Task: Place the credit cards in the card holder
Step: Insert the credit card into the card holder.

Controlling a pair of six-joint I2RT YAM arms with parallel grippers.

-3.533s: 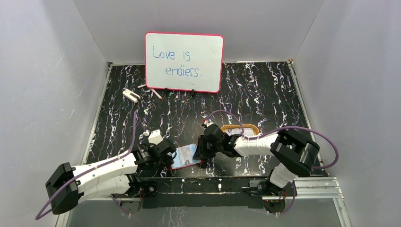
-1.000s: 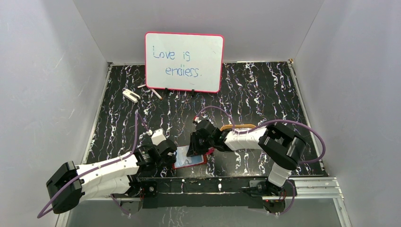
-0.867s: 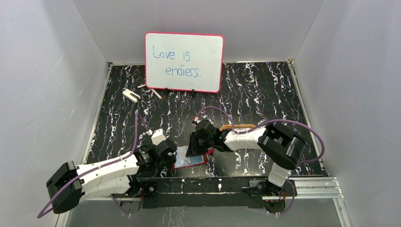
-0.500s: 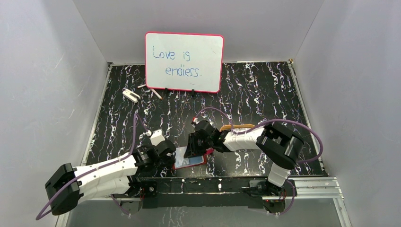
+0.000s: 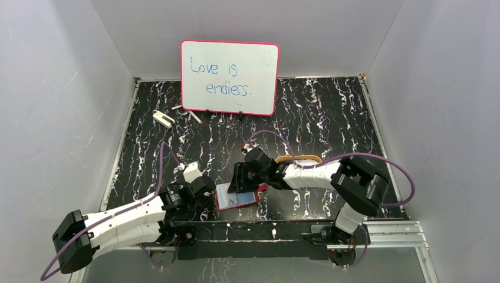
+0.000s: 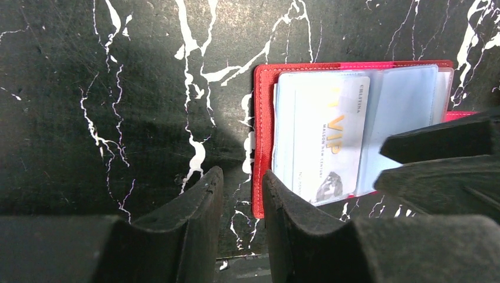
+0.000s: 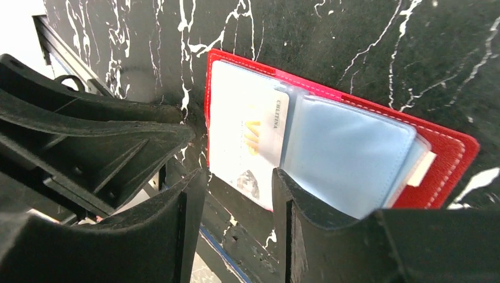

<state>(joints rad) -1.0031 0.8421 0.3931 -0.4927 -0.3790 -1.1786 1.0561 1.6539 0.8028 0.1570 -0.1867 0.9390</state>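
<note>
You have the small red, leather-like bifold card holder (image 5: 237,197) lying open and flat on the black white-veined table (image 5: 330,118), close to its near edge. Its inner side faces up, showing pale grey-blue pockets framed by the stitched red border. One pale, whitish plastic credit card (image 6: 321,141) with gold "VIP" lettering lies face up among the pockets of one half. You cannot tell whether it is fully seated.

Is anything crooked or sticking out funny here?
No. The VIP card lies within the wallet's red border, over the pockets of one half. Nothing looks spilled or broken.
</note>
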